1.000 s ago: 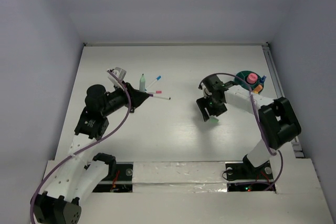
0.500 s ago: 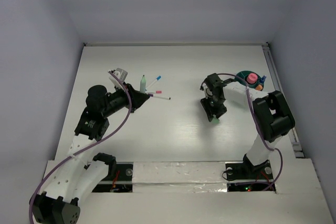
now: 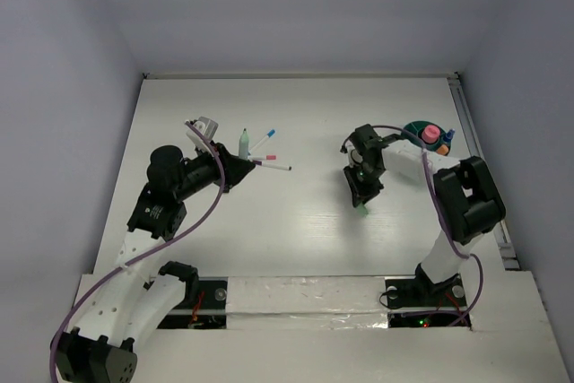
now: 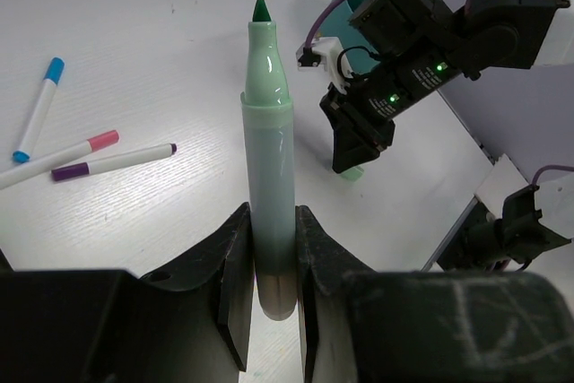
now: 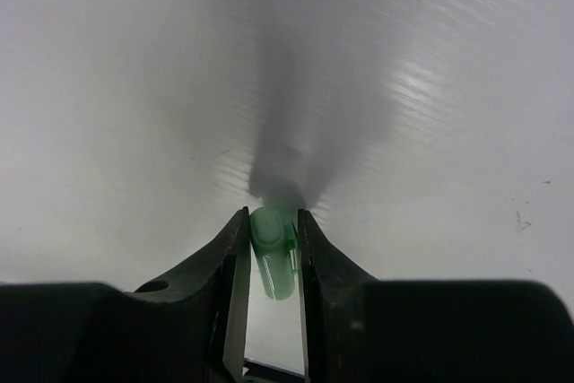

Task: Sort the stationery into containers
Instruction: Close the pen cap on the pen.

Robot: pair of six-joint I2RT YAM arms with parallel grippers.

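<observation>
My left gripper (image 3: 235, 168) is shut on a pale green pen (image 4: 269, 177), held with its dark green tip pointing away; the pen also shows in the top view (image 3: 243, 141). My right gripper (image 3: 362, 200) points down at the table, shut on a small translucent green cap-like piece (image 5: 273, 253), close above the surface. Three thin white markers lie beyond the left gripper: blue-capped (image 4: 38, 109), pink-capped (image 4: 63, 157), purple-capped (image 4: 112, 161). The teal round holder (image 3: 414, 129) stands at the far right with a pink-topped piece (image 3: 431, 134) in it.
The right arm's forearm and purple cable (image 3: 421, 163) run between the holder and the right gripper. A rail (image 3: 466, 123) lines the table's right edge. The white back wall (image 3: 296, 73) closes the far side.
The right arm has swung its wrist so the gripper points more steeply down, and has just closed on the green piece. The left arm and pen have not moved.
</observation>
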